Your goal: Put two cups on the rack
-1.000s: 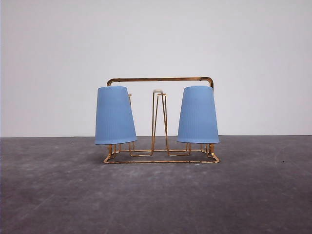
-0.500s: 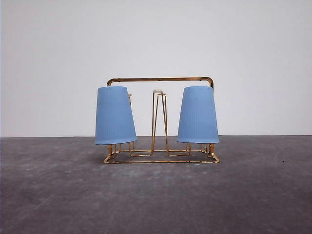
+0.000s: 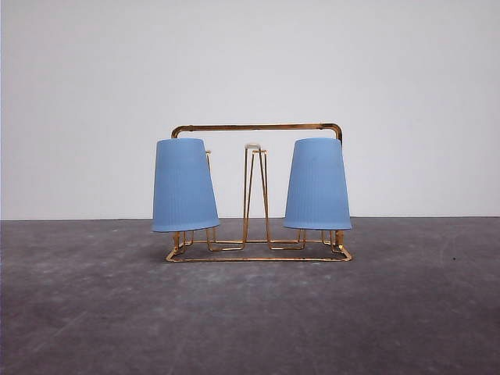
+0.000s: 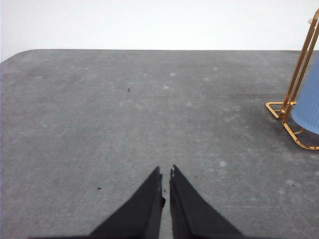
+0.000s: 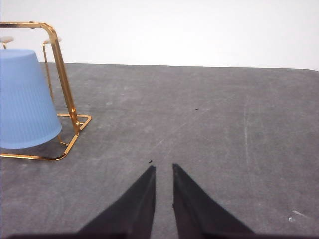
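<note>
Two light-blue ribbed cups hang upside down on the gold wire rack (image 3: 256,126), which stands at the middle of the table. One cup (image 3: 184,186) is on the left prongs, the other cup (image 3: 317,184) on the right prongs, and a bare white-tipped prong stands between them. My left gripper (image 4: 166,171) is shut and empty, low over bare table, well away from the rack's corner (image 4: 299,69) and a cup's edge (image 4: 309,102). My right gripper (image 5: 163,167) is also empty, its fingers a thin slit apart, with a cup (image 5: 22,99) and the rack frame (image 5: 62,74) off to one side.
The dark grey table (image 3: 250,312) stretches around the rack, backed by a plain white wall (image 3: 250,62). The table's far rounded corner (image 4: 25,52) appears in the left wrist view.
</note>
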